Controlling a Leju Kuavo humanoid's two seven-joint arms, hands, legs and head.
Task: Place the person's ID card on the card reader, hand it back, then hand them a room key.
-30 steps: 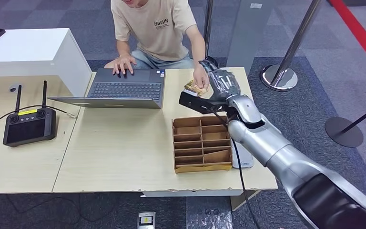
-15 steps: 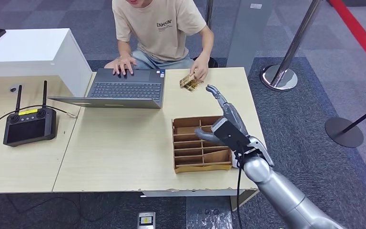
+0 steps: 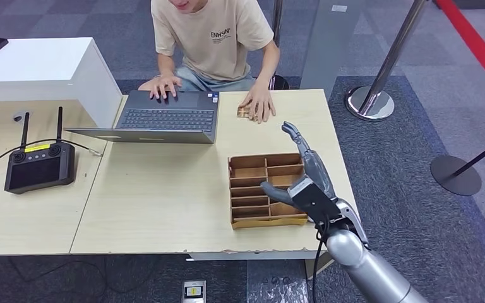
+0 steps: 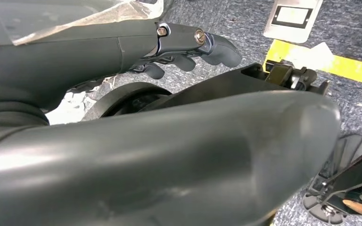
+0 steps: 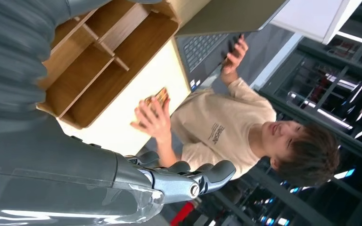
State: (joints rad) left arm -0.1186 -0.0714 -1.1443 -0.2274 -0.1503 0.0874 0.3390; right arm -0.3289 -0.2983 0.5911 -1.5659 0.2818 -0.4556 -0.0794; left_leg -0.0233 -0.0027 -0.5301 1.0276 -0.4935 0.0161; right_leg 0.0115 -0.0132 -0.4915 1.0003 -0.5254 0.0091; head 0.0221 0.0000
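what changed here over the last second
The right hand let go of the card at the person's hand and pulled back over the wooden tray, empty. The person laid the card on the table. Laptop and remote stayed put.

A pale wooden table [image 3: 164,202] is seen across the middle, with a white cabinet [image 3: 44,69] set at ten o'clock. Grey patterned carpet [image 3: 404,151] is spread beyond. Chrome barrier posts [image 3: 379,82] are planted at two o'clock, a round black base [image 3: 456,175] at three o'clock, and a red barrier belt [image 3: 480,44] is stretched at two o'clock.
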